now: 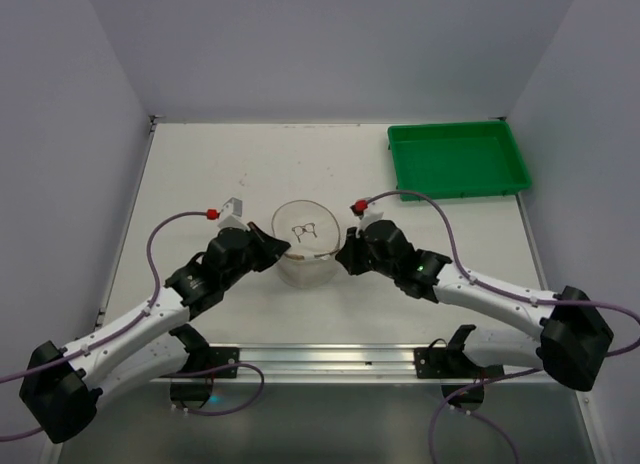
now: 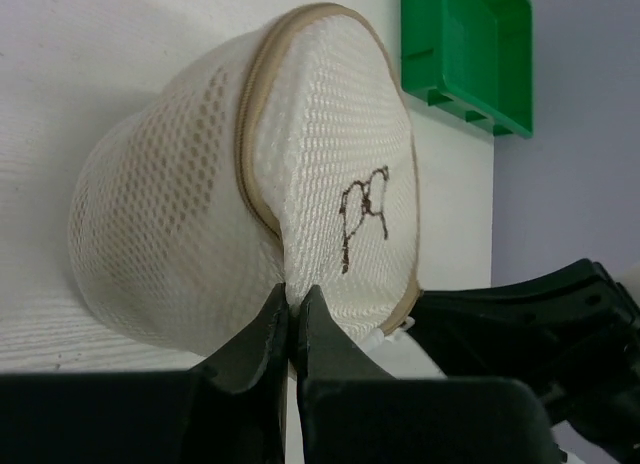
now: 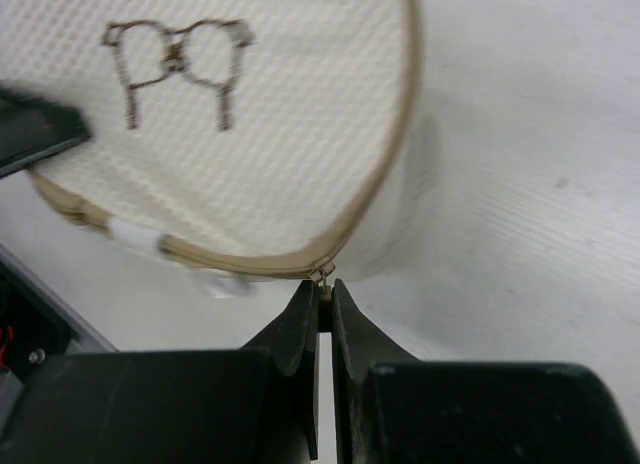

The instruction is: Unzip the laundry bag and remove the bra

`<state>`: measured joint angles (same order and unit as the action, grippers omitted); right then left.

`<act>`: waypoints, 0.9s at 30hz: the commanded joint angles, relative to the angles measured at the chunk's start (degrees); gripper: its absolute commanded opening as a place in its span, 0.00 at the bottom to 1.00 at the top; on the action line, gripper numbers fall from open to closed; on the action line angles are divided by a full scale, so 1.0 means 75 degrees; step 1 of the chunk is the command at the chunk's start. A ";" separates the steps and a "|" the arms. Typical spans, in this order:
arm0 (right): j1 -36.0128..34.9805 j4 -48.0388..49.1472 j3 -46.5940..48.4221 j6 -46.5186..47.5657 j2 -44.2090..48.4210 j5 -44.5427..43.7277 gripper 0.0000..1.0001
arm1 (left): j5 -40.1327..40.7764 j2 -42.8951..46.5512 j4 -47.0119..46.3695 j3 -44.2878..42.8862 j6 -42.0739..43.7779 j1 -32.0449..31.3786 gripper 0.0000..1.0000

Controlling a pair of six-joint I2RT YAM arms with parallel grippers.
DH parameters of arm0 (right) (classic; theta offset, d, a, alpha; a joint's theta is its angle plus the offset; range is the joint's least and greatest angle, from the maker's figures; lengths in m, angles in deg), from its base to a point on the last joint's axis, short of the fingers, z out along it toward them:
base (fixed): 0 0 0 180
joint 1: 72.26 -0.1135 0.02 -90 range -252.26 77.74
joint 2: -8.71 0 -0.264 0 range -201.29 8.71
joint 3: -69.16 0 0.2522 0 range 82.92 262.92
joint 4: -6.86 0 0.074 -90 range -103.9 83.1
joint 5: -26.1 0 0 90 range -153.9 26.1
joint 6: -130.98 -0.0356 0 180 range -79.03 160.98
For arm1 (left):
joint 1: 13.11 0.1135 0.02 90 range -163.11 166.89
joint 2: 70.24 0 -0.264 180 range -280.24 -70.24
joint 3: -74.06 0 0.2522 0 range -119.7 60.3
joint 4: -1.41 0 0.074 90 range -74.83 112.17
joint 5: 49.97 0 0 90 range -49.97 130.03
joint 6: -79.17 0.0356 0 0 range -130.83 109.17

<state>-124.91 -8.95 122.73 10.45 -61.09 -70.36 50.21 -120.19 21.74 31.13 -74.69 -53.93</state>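
On the tabletop (image 1: pixel 200 164), left fingers (image 2: pixel 262 336) pinch the bag (image 1: pixel 301 242) at 9 o'clock of its rim, right fingers (image 3: pixel 292 329) pinch the zip pull (image 3: pixel 322 274) at 3 o'clock.

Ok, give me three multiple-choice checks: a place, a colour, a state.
1. Where does the green tray sit? A far right corner of the table; B far left corner; C between the arms.
2. The zip round the laundry bag rim is: A black; B tan; C green.
3. The right gripper is: A wide open; B shut on the tray; C shut on the zip pull.
Answers: A, it shows top right overhead; B, a tan band on cream mesh; C, it pinches the pull at the rim.
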 commanded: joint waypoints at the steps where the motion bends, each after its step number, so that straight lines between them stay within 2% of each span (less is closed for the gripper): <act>1: 0.0737 -0.1039 -0.0409 0.0272 0.0809 -0.0744 0.00 | 0.0566 0.0367 0.0647 0.0080 0.0672 0.0437 0.00; 4: 0.0867 -0.1110 -0.0480 0.0507 0.1114 -0.0675 0.00 | 0.0030 0.0274 0.0590 0.0046 0.1223 0.0928 0.00; 8: 0.0832 -0.0854 -0.0422 0.0730 0.1080 0.0214 0.00 | -0.1073 -0.0311 0.0053 -0.0281 0.2043 0.1598 0.00; 11: 0.0599 -0.0256 -0.0399 0.0613 0.0929 0.0837 0.00 | -0.1566 -0.1083 -0.0335 -0.0738 0.2688 0.1692 0.00; 12: 0.0470 -0.0150 -0.0329 0.0485 0.0812 0.1070 0.00 | -0.1649 -0.1584 -0.0371 -0.1204 0.2945 0.1704 0.01; 13: 0.0341 0.0013 -0.0096 0.0437 0.0683 0.1165 0.00 | -0.1777 -0.1845 -0.0407 -0.1464 0.3052 0.1716 0.14; 15: -0.0175 0.0096 0.0233 0.0251 0.0133 0.1085 0.00 | -0.1918 -0.2443 -0.0395 -0.2237 0.3146 0.1739 0.25; 17: -0.0549 0.0225 0.0679 -0.0007 -0.0428 0.0873 0.00 | -0.1978 -0.2667 -0.0349 -0.2590 0.3065 0.1739 0.59; 18: -0.0621 0.0666 0.0784 -0.0333 -0.0606 0.0873 0.00 | -0.1896 -0.2644 -0.0256 -0.2777 0.2821 0.1751 0.90; 19: -0.0656 0.0822 0.0936 -0.0464 -0.0758 0.0954 0.00 | -0.1420 -0.2598 0.0233 -0.2825 0.2598 0.1739 0.99; 22: -0.0739 0.1093 0.1346 -0.0653 -0.1403 0.0932 0.00 | -0.0609 -0.2002 0.0682 -0.2372 0.1895 0.1739 1.00; 27: -0.0751 0.1187 0.1676 -0.0571 -0.1896 0.0873 0.00 | -0.0337 -0.0361 0.0929 -0.0918 0.0911 0.1739 0.98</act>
<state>-130.48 -3.74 132.33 7.09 -74.54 -62.93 43.83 -127.58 25.17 19.57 -61.94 -41.25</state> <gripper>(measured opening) 0.033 0.991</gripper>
